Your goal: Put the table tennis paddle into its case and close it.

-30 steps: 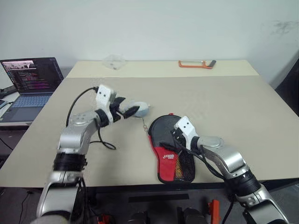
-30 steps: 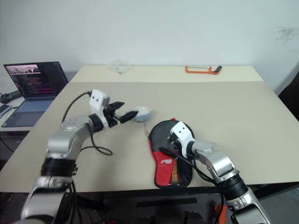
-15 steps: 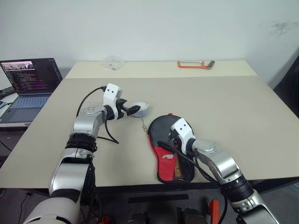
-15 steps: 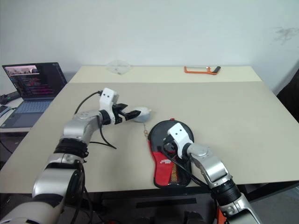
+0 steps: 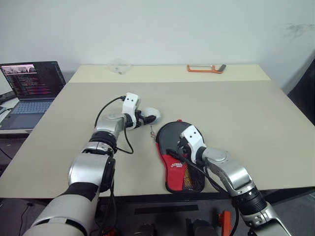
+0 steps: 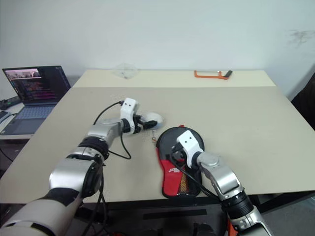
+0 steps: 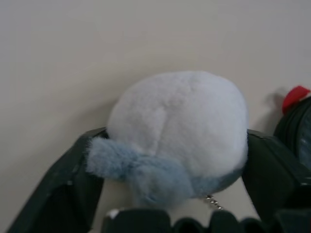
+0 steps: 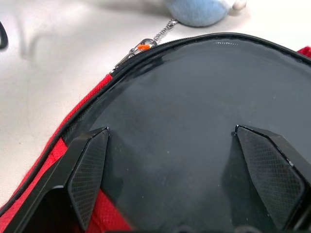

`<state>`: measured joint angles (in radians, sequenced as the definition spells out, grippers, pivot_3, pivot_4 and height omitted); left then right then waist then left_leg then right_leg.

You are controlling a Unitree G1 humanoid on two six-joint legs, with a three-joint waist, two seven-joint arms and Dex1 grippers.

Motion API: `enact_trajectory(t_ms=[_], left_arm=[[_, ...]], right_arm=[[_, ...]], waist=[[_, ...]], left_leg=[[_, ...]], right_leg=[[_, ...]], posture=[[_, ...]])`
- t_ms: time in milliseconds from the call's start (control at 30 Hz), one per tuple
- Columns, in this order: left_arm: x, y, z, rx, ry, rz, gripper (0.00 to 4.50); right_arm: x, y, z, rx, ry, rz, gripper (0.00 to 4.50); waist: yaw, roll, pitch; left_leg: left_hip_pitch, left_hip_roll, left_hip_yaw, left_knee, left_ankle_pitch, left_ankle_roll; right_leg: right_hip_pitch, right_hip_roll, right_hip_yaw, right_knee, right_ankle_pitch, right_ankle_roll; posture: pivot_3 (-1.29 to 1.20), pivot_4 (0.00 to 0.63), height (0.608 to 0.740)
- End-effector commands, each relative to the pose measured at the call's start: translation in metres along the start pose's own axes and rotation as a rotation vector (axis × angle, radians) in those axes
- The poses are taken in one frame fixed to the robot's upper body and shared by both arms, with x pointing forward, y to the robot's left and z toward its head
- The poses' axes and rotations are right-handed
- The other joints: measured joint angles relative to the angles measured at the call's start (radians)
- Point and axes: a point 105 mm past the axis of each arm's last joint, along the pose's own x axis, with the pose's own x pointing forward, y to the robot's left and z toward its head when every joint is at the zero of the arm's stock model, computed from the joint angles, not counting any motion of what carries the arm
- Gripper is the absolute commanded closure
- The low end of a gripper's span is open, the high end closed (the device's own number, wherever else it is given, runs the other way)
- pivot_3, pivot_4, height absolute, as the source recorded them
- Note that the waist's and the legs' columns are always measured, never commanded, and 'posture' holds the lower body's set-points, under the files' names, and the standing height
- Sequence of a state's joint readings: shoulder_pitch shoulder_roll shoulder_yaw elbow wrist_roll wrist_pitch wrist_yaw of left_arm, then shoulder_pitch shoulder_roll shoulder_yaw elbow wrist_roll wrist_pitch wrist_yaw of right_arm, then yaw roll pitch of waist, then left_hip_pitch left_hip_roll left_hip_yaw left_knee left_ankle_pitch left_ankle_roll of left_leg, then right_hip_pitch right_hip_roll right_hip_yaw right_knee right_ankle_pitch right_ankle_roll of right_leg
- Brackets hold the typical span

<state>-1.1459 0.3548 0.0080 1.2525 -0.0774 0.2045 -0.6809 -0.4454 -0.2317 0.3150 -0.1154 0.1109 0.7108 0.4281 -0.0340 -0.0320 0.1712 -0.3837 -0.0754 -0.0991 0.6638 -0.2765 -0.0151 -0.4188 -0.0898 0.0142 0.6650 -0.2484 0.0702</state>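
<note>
Paddle [image 8: 194, 126] lies inside the case [image 5: 178, 169] near the front edge of the table [image 5: 246, 113], glossy black rubber face up under the open zipper rim. Left gripper [image 7: 170, 160] has travelled right and down since a second ago, and its fingers, then spread wide, now sit against both flanks of the fluffy pom-pom [image 5: 150, 116] just left of the case. Grip looks close but not surely firm. A thin metal chain [image 8: 158, 35] runs from the pom-pom to the zipper pull, so this is likely the start of zipping shut. Right gripper [image 8: 182, 160] rests on the case, fingers wide apart, holding nothing. Case is soft fabric, black over red, mesh patch at the near end. Pom-pom is white and pale-blue fur, round.
</note>
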Motion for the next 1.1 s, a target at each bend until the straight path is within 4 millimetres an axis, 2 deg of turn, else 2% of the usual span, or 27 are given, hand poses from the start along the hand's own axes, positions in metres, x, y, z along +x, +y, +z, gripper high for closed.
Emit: enact_trajectory(t_ms=[33, 233, 333, 467, 700, 867, 1100], left_arm=[[-0.003, 0.007, 0.001, 0.032, 0.008, 0.027, 1.62], [-0.008, 0.014, -0.017, -0.004, 0.037, 0.041, 3.60], [-0.011, 0.016, -0.024, -0.023, 0.045, 0.037, 4.15], [-0.013, 0.017, -0.029, -0.037, 0.048, 0.031, 4.19], [-0.010, 0.014, -0.024, -0.018, 0.043, 0.021, 4.20], [-0.007, 0.008, -0.021, 0.045, 0.055, 0.003, 4.20], [0.008, -0.006, -0.002, 0.315, 0.098, 0.017, 4.21]], right_arm=[[-0.003, 0.000, -0.010, 0.010, 0.038, -0.018, 0.00], [-0.004, 0.003, 0.019, 0.029, -0.095, -0.044, 0.00], [0.000, 0.005, 0.017, -0.018, -0.095, -0.066, 0.00], [0.001, 0.018, -0.005, -0.040, -0.044, -0.007, 0.00], [-0.001, 0.005, -0.037, 0.061, 0.065, -0.036, 0.00], [-0.001, 0.008, -0.046, 0.077, 0.120, -0.015, 0.00], [0.003, 0.021, -0.062, 0.074, 0.220, 0.044, 0.00]], waist=[[-0.001, 0.000, 0.000], [-0.002, 0.000, 0.000], [-0.007, 0.000, 0.000], [-0.010, 0.000, 0.000], [-0.015, -0.001, -0.003], [-0.013, -0.002, -0.005], [-0.004, -0.004, -0.007]], left_leg=[[0.000, 0.000, 0.000, 0.000, 0.000, 0.000], [0.000, 0.000, 0.000, 0.000, 0.000, 0.001], [0.000, 0.000, 0.000, 0.000, 0.000, 0.000], [0.000, 0.000, 0.000, 0.000, 0.000, 0.000], [0.003, 0.000, 0.000, 0.000, -0.001, 0.002], [0.008, 0.000, -0.001, 0.000, -0.002, 0.003], [0.016, 0.000, -0.001, -0.001, -0.002, 0.003]], right_leg=[[0.000, 0.000, 0.000, 0.000, 0.000, 0.000], [0.000, 0.000, 0.000, 0.001, 0.000, 0.000], [-0.001, 0.000, 0.001, 0.001, 0.000, 0.000], [-0.001, 0.000, 0.001, 0.001, 0.000, 0.000], [0.002, 0.000, 0.000, 0.001, 0.000, 0.000], [0.008, 0.000, -0.001, -0.001, 0.000, 0.000], [0.016, 0.000, -0.001, -0.002, 0.000, 0.001]], posture=[[0.00, 0.150, 0.740], [0.00, 0.150, 0.740], [0.00, 0.150, 0.740], [0.00, 0.150, 0.740], [0.00, 0.150, 0.740], [0.00, 0.150, 0.740], [0.00, 0.150, 0.740]])
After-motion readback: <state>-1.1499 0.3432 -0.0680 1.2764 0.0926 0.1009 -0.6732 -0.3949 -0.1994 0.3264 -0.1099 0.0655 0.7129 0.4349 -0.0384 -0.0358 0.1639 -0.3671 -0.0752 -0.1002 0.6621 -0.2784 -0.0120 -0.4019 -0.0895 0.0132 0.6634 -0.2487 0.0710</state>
